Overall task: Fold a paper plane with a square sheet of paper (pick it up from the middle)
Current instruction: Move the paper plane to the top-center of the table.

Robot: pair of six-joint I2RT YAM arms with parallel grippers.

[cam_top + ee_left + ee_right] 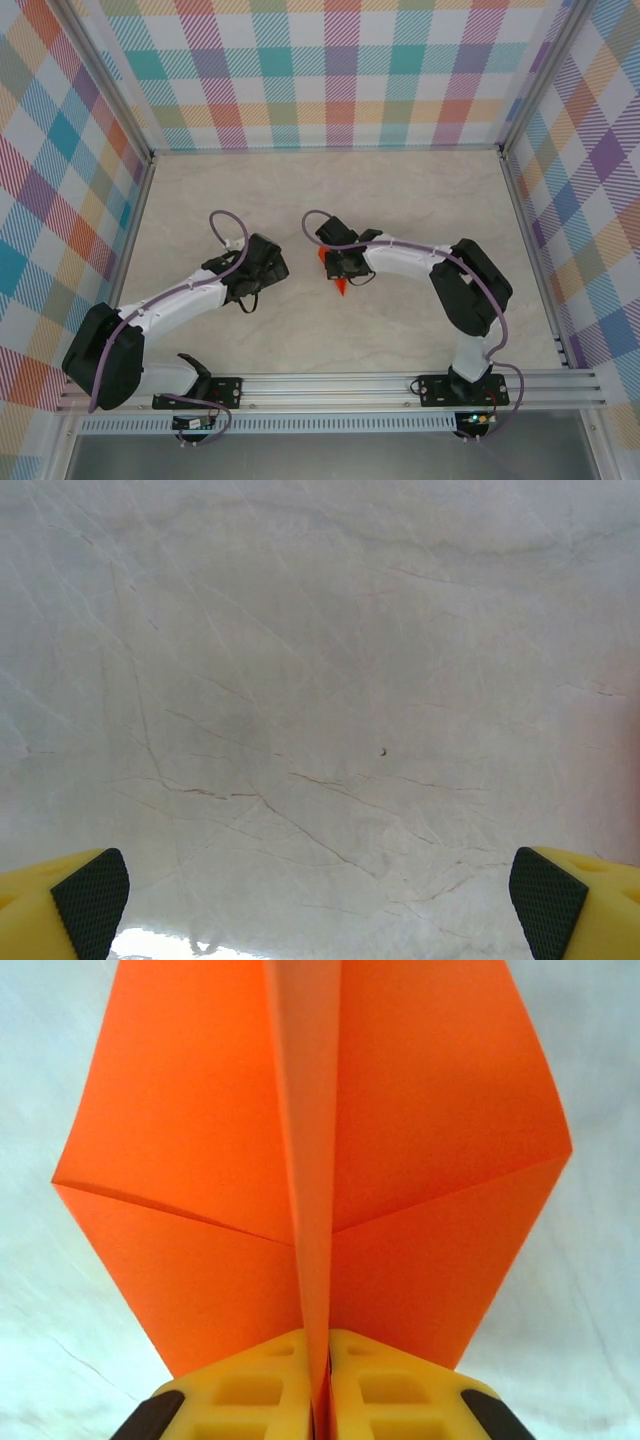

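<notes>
Overhead, the paper plane point(340, 285) is a mere orange tip at the right hand point(340, 262), while the wrist view shows its central fold pinched tight; the left hand point(320, 900) gapes above the tabletop point(320, 680).

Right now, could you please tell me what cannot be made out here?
- Top external: paper plane largely hidden under the right gripper.
- Right wrist: its far end cut off by the top edge.
- Left wrist: left gripper cut by the bottom edge.
</notes>
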